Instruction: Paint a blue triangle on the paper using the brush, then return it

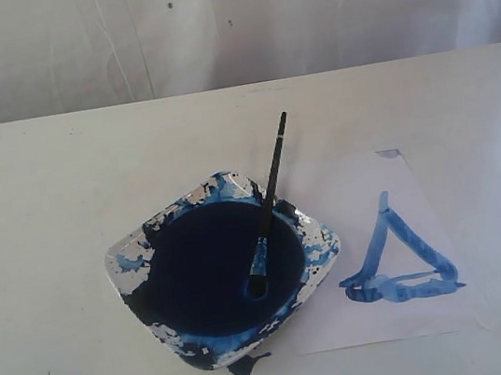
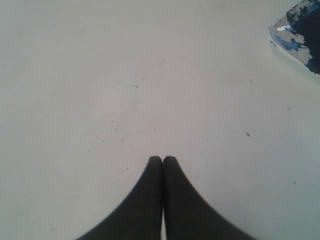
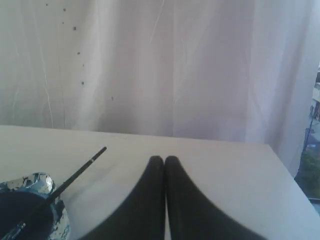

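Wide off-white tabletop [image 1: 36, 201] lies left of the square paint-splashed white dish [image 1: 130, 262]. The slim black-handled brush [image 1: 270, 194] rests in it, bristles in the navy pool [image 1: 206, 269]. Rightward, the white paper [image 1: 351, 229] carries the streaky blue triangle [image 1: 407, 289]. The left gripper [image 2: 162, 159] and right gripper [image 3: 164, 159] are both pinched together, empty.

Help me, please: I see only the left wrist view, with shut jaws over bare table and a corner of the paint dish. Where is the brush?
Observer: The brush lies in the paint dish, bristles in the paint, handle over the rim.
Operator: Is the triangle finished?
Observer: The blue triangle on the paper shows three joined sides.
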Robot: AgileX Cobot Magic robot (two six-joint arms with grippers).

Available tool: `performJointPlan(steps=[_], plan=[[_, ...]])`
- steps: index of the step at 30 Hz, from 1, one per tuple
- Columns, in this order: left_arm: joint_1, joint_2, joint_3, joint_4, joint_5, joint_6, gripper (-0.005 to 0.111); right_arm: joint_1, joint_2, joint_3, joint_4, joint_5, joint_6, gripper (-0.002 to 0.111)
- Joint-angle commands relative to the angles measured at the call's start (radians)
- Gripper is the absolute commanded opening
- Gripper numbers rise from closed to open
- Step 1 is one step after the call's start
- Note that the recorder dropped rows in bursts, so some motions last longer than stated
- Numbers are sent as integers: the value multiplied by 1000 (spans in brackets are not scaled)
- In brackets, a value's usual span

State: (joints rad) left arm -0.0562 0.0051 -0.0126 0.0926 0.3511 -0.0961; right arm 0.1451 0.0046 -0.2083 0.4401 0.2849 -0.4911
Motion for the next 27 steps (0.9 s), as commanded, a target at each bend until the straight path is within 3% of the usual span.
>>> performJointPlan(steps=[1, 2, 5, 8, 12, 27], plan=[[-6, -5, 3, -10, 13, -9, 0, -5, -5, 91, -147, 5, 150, 0], [-6, -5, 3, -10, 13, -9, 0, -5, -5, 115, -317, 5, 376, 0], [-6, -5, 3, -10, 13, -9, 0, -5, -5, 128, -499, 5, 606, 0], [-6, -5, 3, -10, 13, -9, 0, -5, -5, 132, -499, 5, 598, 0], [-6, -5, 3, -10, 13, -9, 0, -5, -5, 208, -499, -126, 563, 0], [-6, -5, 3, -10, 13, -9, 0, -5, -5, 208, -497, 14, 547, 0]])
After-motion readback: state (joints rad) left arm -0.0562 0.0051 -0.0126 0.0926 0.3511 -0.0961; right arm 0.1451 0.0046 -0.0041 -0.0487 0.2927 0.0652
